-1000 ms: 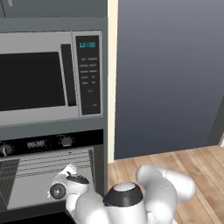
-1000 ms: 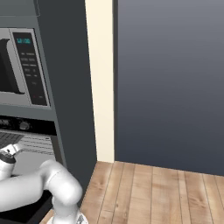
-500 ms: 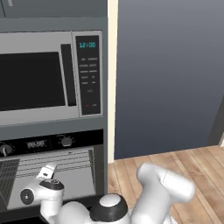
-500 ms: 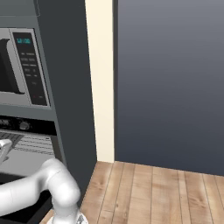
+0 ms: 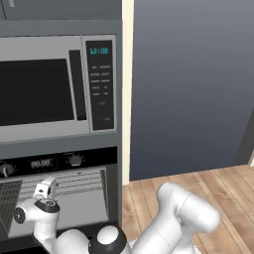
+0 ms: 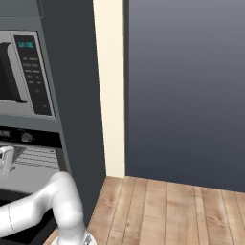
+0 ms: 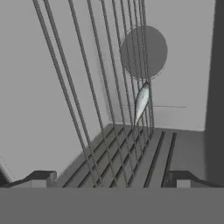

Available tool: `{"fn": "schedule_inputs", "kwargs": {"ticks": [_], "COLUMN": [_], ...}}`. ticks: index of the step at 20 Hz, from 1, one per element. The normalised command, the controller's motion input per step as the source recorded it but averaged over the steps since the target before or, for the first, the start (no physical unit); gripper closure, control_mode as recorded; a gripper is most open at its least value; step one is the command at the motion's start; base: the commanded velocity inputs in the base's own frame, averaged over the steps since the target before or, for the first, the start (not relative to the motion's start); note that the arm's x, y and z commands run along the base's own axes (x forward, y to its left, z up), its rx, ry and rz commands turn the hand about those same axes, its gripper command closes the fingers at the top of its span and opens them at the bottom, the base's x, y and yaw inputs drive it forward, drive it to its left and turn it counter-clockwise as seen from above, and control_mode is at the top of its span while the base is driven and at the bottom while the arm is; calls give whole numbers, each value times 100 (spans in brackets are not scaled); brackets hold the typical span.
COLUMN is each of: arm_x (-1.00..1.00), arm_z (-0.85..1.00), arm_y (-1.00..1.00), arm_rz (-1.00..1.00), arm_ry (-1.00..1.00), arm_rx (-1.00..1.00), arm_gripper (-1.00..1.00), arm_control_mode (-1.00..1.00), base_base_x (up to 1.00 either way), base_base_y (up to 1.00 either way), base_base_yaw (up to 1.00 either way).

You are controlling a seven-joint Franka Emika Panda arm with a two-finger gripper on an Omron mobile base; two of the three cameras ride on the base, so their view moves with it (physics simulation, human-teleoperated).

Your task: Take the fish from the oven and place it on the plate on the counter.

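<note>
Oven [image 5: 59, 198] cavity lies open ahead of the jaws, its grey interior taking up the space past the fingertips in the hand view, with a black control strip of knobs and a small display above the opening in the left base view. Above the oven sits a silver microwave [image 5: 49, 89] with a dark window and a keypad. To the right of both, a dark grey panel [image 5: 193, 89] stands over a wooden floor [image 6: 167, 210].

The white arm [image 5: 183, 218] bends low in front of the oven, and the gripper [image 7: 109, 178] points into the cavity. Its jaws are spread wide with nothing between them; the two dark fingertips [image 7: 38, 177] stand far apart at the bottom of the hand view.

A wire rack [image 7: 113, 109] runs away from the jaws as a fan of thin grey bars. A round grey disc [image 7: 143, 51] marks the back wall beyond it.

The fish [image 7: 141, 101], slender and silvery, lies on the rack well ahead of the jaws and slightly toward the right fingertip, near the back wall just below the disc, apart from both fingertips.
</note>
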Motion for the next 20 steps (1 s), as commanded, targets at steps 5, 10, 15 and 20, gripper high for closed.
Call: {"fn": "schedule_inputs", "kwargs": {"ticks": [5,10,15,20], "arm_x": [28,46,54,1], "arm_z": [-72,-54,-35,-58], "arm_y": [11,26,31,10], "arm_rz": [17,26,25,11], "arm_ry": [-9,-9,-1,3], "arm_rx": [-7,-5,-5,-10], "arm_gripper": [-100,-100,-100,-100], "arm_control_mode": [-100,-100,-100,-100], "base_base_x": [0,0,0,0], "base_base_y": [0,0,0,0], "base_base_yaw": [0,0,0,0]}}
